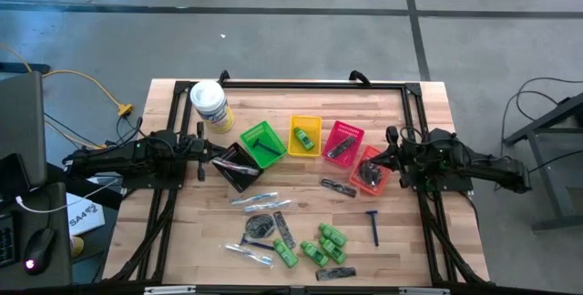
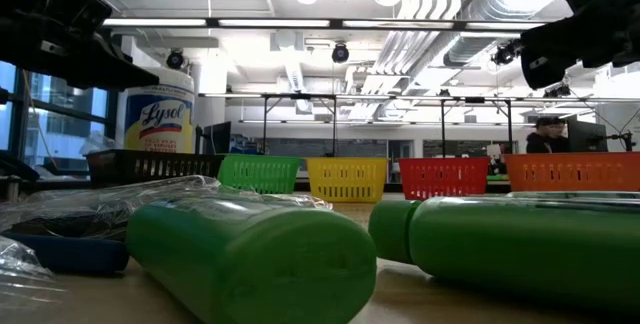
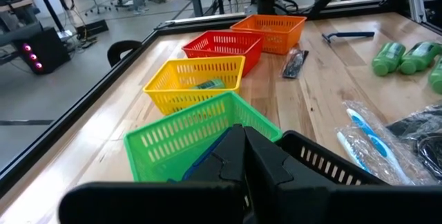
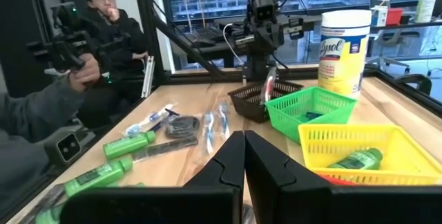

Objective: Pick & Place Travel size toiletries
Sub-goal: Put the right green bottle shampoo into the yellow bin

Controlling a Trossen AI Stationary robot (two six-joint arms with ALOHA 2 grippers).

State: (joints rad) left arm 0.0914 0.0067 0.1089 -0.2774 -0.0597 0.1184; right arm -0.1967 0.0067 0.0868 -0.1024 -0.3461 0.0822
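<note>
The travel size toiletries lie on the near half of the wooden table: green mini bottles (image 1: 316,246) (image 2: 250,256), a blue-handled razor (image 1: 373,227), clear-wrapped sticks (image 1: 260,199), dark packets (image 1: 259,227) and a dark comb (image 1: 338,187). One green bottle (image 4: 356,160) lies in the yellow basket (image 1: 305,136). My left gripper (image 1: 217,160) (image 3: 242,160) is shut and bare, hovering at the black basket (image 1: 239,167). My right gripper (image 1: 388,156) (image 4: 244,160) is shut and bare, hovering over the orange basket (image 1: 371,169).
Green (image 1: 262,143) and red (image 1: 343,142) baskets stand between the others in a row mid-table, each holding a dark item. A big white tub (image 1: 209,104) stands at the far left. A black frame rims the table. People sit beyond the near edge (image 4: 103,16).
</note>
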